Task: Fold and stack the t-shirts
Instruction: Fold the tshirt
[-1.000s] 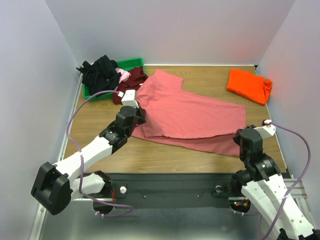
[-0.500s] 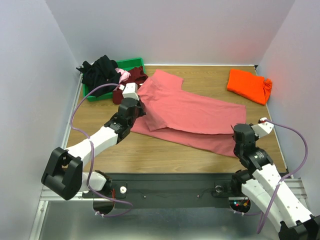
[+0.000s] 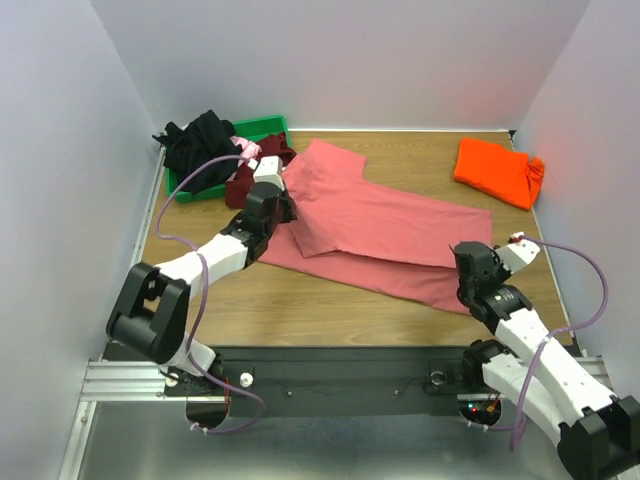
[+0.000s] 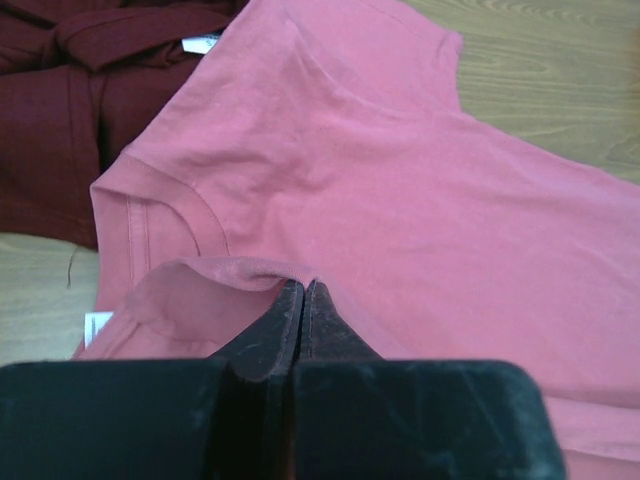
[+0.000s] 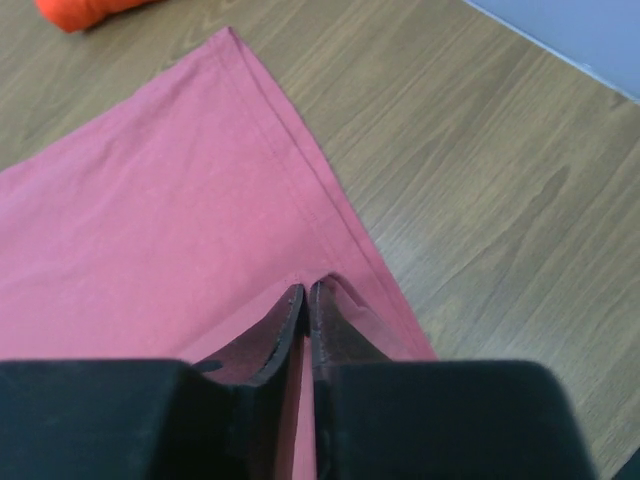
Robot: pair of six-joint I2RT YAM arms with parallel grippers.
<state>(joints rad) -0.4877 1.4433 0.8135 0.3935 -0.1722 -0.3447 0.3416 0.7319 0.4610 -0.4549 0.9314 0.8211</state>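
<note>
Salmon-pink t-shirt (image 3: 390, 225): left jaws nearly shut on collar side, right jaws nearly shut at hem corner, hold unclear. Lay fold flat, match edges, let go slowly.

The salmon-pink shirt (image 3: 390, 235) is plain all over, apart from a small white label (image 4: 97, 325), and the orange shirt (image 3: 497, 172) is a bright, even colour with no print. The maroon shirt (image 3: 262, 168) is dark and plain, the black shirt (image 3: 200, 145) likewise, and the light pink shirt (image 3: 246, 150) is pale. The bin (image 3: 262, 127) is green, the table (image 3: 330, 310) is brown with wood grain, and the arms (image 3: 205, 265) are white with black joints.
</note>
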